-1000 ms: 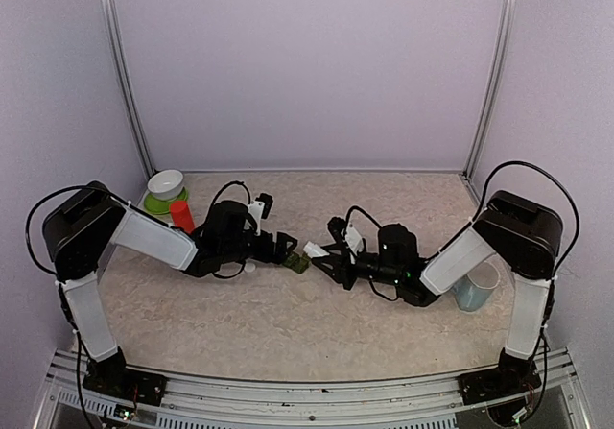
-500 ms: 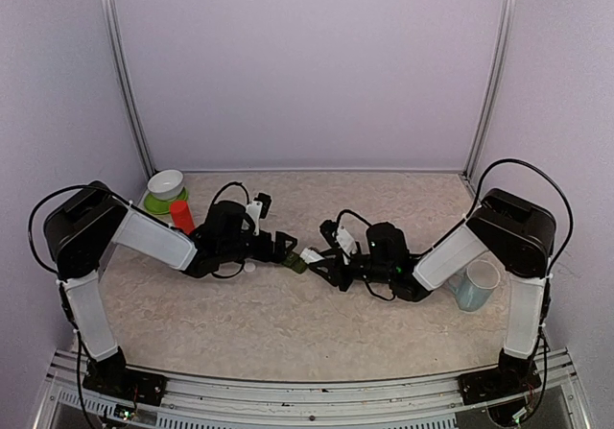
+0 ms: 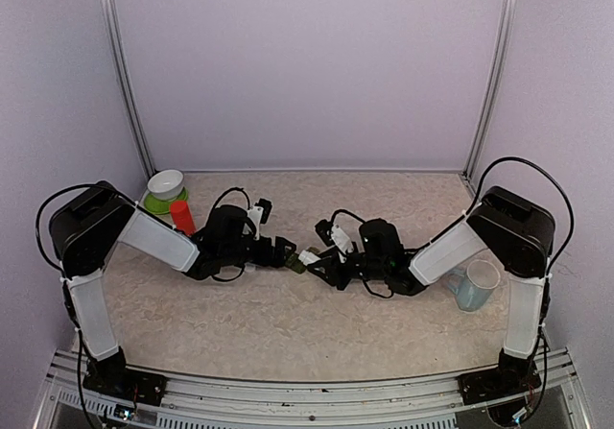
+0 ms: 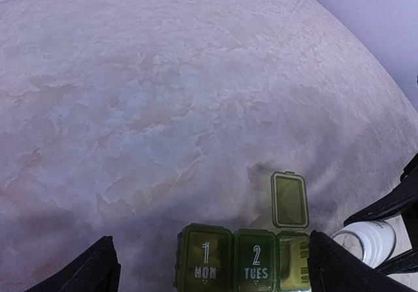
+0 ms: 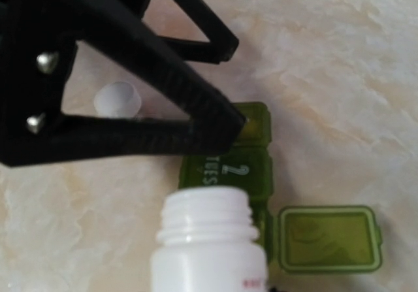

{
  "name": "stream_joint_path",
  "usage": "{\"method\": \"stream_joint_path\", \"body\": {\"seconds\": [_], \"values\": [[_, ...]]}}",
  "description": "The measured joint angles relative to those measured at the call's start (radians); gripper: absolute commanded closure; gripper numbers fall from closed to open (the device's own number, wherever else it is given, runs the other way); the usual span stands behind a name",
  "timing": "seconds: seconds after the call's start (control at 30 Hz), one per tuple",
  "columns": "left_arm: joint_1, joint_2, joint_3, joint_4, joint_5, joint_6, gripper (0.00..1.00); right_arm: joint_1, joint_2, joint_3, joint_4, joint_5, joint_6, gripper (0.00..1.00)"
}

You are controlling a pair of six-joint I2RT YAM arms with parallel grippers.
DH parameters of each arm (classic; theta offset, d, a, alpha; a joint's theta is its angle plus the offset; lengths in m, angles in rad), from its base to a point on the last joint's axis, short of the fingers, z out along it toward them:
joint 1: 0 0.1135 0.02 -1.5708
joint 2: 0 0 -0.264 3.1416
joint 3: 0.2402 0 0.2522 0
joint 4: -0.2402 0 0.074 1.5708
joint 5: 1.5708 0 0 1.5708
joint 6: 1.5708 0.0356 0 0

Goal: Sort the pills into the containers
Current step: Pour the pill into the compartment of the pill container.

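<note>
The pill organiser (image 3: pixel 298 262) sat near the middle of the table (image 3: pixel 288 323), at the centre of the overhead picture. The left gripper (image 3: pixel 285 253) was just to its left and the right gripper (image 3: pixel 315 255) just to its right. The pill bottle (image 5: pixel 208 240) lay in the right gripper, its mouth just short of the organiser's end compartment. That compartment's lid (image 5: pixel 330 238) lay flat at lower right in the right wrist picture. The bottle cap (image 5: pixel 117 99) stood at upper left there, near the organiser. At the overhead picture's left a bowl (image 3: pixel 166 182) sat on a plate (image 3: pixel 153 203), with a small cylinder (image 3: pixel 182 217) just before them. The mug (image 3: pixel 477 285) stood at far right, beside the right arm (image 3: pixel 451 249).
</note>
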Motion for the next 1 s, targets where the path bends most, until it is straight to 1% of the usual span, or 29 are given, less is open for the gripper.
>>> {"method": "stream_joint_path", "body": {"seconds": [0.4, 1.0], "values": [[0.000, 0.003, 0.000, 0.000, 0.022, -0.001, 0.06, 0.000, 0.000, 0.020, -0.122, 0.010, 0.007, 0.92], [0.001, 0.010, 0.000, 0.000, 0.032, -0.001, 0.09, 0.005, -0.008, 0.103, -0.279, 0.027, -0.002, 0.93]]}}
